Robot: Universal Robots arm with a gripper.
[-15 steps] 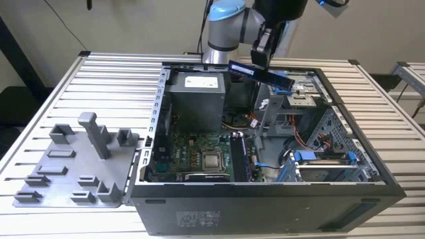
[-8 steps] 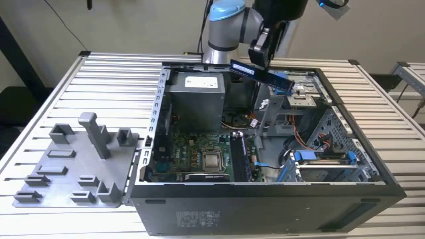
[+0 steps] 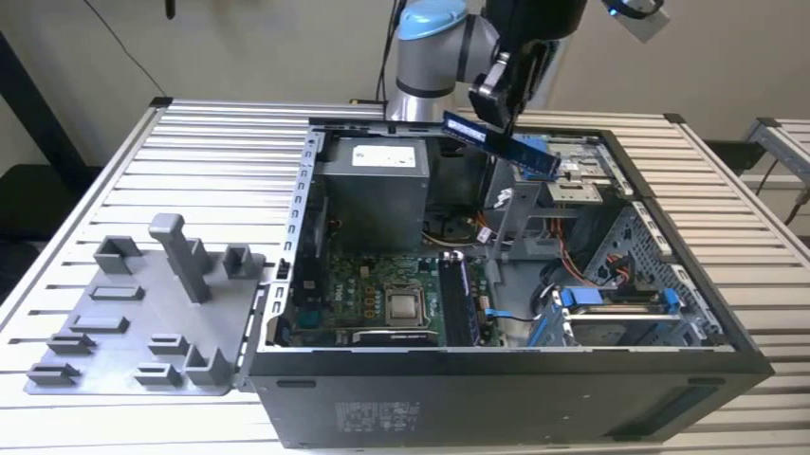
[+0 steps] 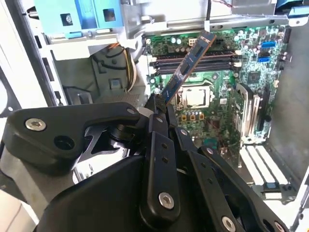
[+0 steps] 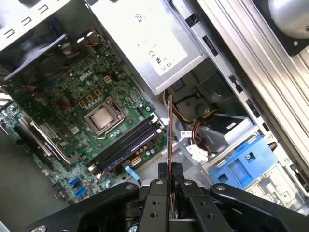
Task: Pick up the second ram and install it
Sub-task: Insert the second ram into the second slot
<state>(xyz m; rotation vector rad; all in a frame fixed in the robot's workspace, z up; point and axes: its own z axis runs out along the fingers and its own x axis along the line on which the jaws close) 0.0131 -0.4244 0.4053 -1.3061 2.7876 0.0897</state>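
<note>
Exterior view, claw: the gripper (image 3: 488,112) hangs over the open computer case (image 3: 506,384), its fingers closed tight near the middle of the second ram (image 3: 525,154)
Exterior view, stick: we find the second ram in the air at about 1 o'clock from the processor (image 3: 405,305), slanting from one free end at 10 o'clock to the other at 4 o'clock, touching nothing but the fingers
Exterior view, height: we judge it rides high so that it clears the power supply (image 3: 374,190) and the case walls
Exterior view, fixture: the grey fixture tray (image 3: 139,318) lies on the slatted table (image 3: 190,161) at 9 o'clock from the case, well apart from the gripper
Second wrist view, grip: the gripper (image 4: 157,104) pinches the stick near its middle, so part of the second ram (image 4: 188,65) juts out free on each side; we take this as leaving its long edge clear for a slot
Second wrist view, aim: one free end points toward the motherboard (image 4: 212,111) and crosses the memory slots (image 4: 193,62) in the picture, though we judge it is well above them
First wrist view, stick: the second ram (image 5: 169,140) shows edge-on, a thin line rising from the shut gripper (image 5: 170,186)
First wrist view, alignment: the memory slots (image 5: 126,143) lie just beside the processor (image 5: 103,118), and the stick runs at an angle to them
Progress: picked up, not yet seated, in our judgement
</note>
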